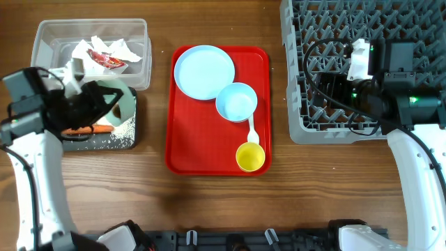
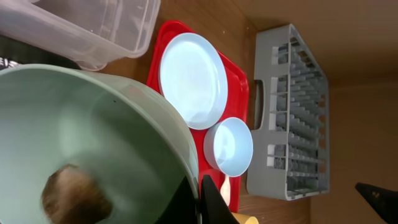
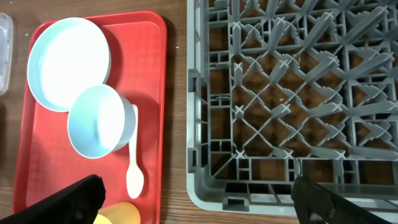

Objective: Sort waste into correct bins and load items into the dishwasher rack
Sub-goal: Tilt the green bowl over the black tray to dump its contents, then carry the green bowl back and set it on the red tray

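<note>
Nearest, at left of the overhead view: left gripper [image 1: 97, 104], jaws shut tight on the rim of a round pale mint bowl [image 2: 112, 143], held tipped on edge. Inside the bowl, a small brown lump [image 2: 73, 196]. Directly beneath, a shallow black rectangular tray [image 1: 118, 137] with loose white rice grains [image 1: 124, 125] and a small orange carrot [image 1: 94, 130], lying crosswise in the frame. Lump likely bound for this tray; a steeper tilt probably needed. Just above in the frame, a clear plastic rectangular tub [image 1: 136, 31]. Far right, right gripper [image 3: 199, 208], jaws spread fully wide, holding nothing, over the large grey plastic pegged rack [image 1: 418, 28].
</note>
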Robot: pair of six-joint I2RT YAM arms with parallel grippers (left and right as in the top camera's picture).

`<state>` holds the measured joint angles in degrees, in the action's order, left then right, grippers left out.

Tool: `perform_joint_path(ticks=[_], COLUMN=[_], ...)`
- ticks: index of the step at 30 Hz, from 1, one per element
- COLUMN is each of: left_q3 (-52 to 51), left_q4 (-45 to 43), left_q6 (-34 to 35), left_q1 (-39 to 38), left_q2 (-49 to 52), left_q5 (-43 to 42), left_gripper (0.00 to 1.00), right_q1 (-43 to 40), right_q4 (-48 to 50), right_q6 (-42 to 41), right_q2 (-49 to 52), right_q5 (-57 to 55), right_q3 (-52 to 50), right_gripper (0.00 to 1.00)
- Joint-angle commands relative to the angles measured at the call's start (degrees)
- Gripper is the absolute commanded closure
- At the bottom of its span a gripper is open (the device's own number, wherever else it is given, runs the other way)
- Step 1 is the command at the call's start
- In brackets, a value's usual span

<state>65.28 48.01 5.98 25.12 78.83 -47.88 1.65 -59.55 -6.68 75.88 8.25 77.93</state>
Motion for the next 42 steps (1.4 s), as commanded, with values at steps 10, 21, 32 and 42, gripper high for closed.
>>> perform_joint_path(ticks=[10,21,32,42], left_q3=[0.6,0.6,0.8,0.8], left_q4=[-9.2,-17.1,-17.7,-13.5], left_q6=[-10.3,-9.4,-5.6,-5.5], left_q1=[13.4,14.6,12.0,-12.9], left_q2=[20.2,30.2,24.0,3.5], left_q5=[-34.0,-42.5,-42.4,-11.8], left_gripper=[0.96,0.96,0.96,0.96], right_q1=[-0.2,-0.2,-0.2,-0.2], right_q4=[-0.3,-0.5,-0.5,-0.3], right_q6=[-0.8,-0.8,-0.8,-0.9], right_q2=[0.5,0.5,0.5,0.5], right_q5=[-1.0,-1.0,-1.0,-1.0], right_q3=[1.2,1.2,1.2,1.2], right_gripper=[0.00,0.00,0.00,0.00])
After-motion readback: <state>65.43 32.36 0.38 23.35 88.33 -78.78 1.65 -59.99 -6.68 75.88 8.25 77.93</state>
